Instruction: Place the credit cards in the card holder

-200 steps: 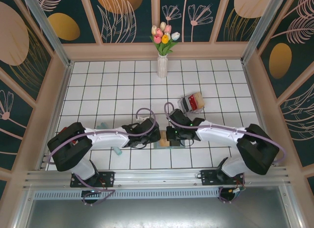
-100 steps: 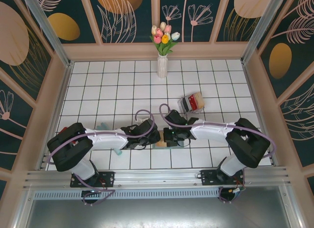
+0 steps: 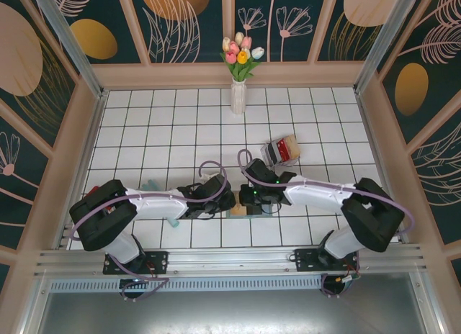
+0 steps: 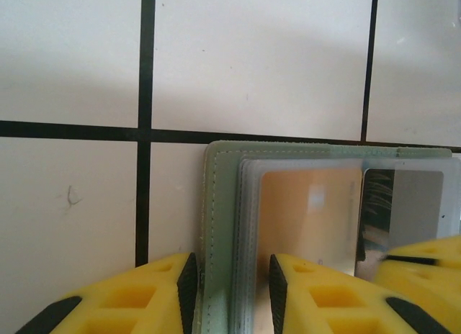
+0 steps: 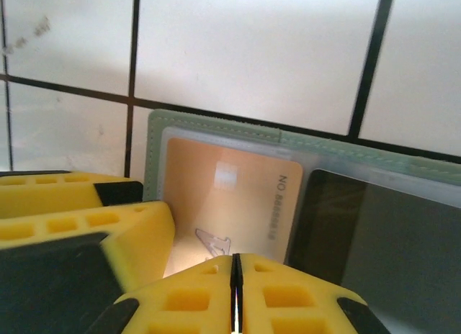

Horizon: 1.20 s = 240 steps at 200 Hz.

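So both arms meet over the one card holder [image 4: 216,226], which lies open and flat on the white-tiled desk [image 3: 166,118], near the front edge and about in the middle.

Card count: more than three.
- One tan card [image 5: 223,197] lies on the holder's pale inside, close to the stitched green edge. I can't tell if it's tucked all the way into a slot.
- One grey card [image 4: 403,204] sits right beside it, behind what looks like a clear sleeve (it's shiny, nearly mirror-like from the left wrist).
- Several more, one of them red, are well apart from those two, in the single clear box [image 3: 272,152] further back on the right.

Left claw [image 4: 232,273]: narrow gap, straddling the holder's stitched edge. One tip is on the tile side and the other is over the sleeve by the tan card. It doesn't look like a pinch.

Right claw [image 5: 236,265]: the two yellow tips are pressed fully together with just a hairline seam. They're down at the near edge of the tan card, with nothing visibly clamped between them.

Other stuff: one vase [image 3: 238,98] of tulips at the back wall, and one teal stick [image 3: 171,221] next to the left arm.
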Motion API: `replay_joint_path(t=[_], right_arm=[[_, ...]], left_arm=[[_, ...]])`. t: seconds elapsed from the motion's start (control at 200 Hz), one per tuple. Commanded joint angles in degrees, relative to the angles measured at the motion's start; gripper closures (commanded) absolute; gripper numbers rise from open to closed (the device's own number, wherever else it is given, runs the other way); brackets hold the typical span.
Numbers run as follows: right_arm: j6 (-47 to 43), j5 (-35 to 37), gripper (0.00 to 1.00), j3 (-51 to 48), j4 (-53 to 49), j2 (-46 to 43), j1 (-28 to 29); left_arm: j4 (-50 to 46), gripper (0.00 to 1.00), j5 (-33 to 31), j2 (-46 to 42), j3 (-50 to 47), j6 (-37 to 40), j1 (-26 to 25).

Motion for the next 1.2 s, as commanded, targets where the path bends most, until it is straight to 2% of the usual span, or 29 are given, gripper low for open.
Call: replay_joint_path(t=[0.0,0.175,0.485,0.585,0.916,1.056,1.196], right_arm=[[-0.99,3.62,0.89,1.4,-5.34,-2.33,0.04],[-1.43,2.04,0.9,0.41,-5.05,-0.77,0.87],[-2.07,7.9,0.93,3.74,-10.56,5.37,2.63],[-1.7,12.14,0.93,4.8,-13.1,6.18,3.27],[-1.25,16.18,0.93,5.75,-16.64,5.17,3.51],[-1.47,14.38,0.9,6.1,-14.7,3.21,3.49],[0.23,15.44,0.83,5.11,-13.48,-1.95,3.17]], left_arm=[[-1.67,0.65,-1.17,-0.54,0.02,-0.42,0.0],[-2.14,0.65,-0.34,1.39,1.11,0.37,0.0],[-2.99,0.66,-0.39,3.41,1.51,0.4,0.02],[-3.12,0.67,-0.23,4.38,1.33,0.3,-0.01],[-3.55,0.69,-0.79,5.67,0.9,0.1,0.0],[-3.39,0.68,-0.69,5.04,1.32,0.74,0.0],[-2.68,0.66,-0.79,2.38,1.73,1.52,-0.02]])
